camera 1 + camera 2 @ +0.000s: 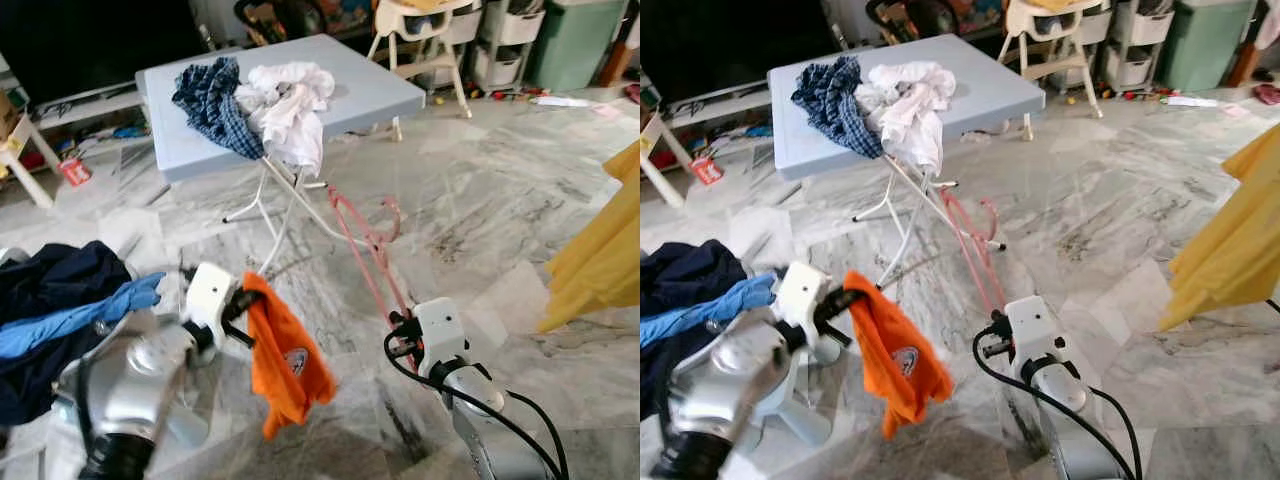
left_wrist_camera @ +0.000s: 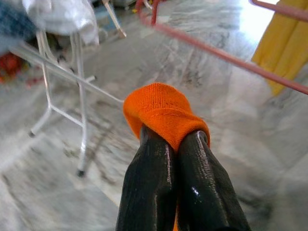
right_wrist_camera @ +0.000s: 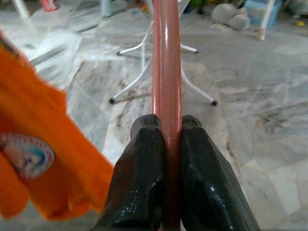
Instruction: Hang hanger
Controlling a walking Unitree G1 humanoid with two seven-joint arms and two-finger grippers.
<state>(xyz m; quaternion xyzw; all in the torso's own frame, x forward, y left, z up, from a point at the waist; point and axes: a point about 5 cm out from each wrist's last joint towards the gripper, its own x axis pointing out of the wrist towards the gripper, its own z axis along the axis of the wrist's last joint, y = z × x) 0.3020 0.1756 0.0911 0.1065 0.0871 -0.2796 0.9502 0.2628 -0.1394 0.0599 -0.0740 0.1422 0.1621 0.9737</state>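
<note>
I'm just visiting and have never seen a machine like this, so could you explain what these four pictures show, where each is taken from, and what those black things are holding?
This is a humanoid robot in a home. The two wide pictures come from the twin cameras on its head, looking down past its silver arms at a marble floor.

The other two come from cameras on its wrists, each looking along two black fingers.

The left gripper is pinched shut on a small orange knitted garment, which dangles below it. The right gripper is clamped on a pink plastic clothes hanger, holding it out in front.

Ahead stands a pale blue folding table with white metal legs. On it lie a blue checked shirt and a crumpled white cloth. A yellow garment hangs at the robot's right, and dark blue clothes are piled at its left.
</note>
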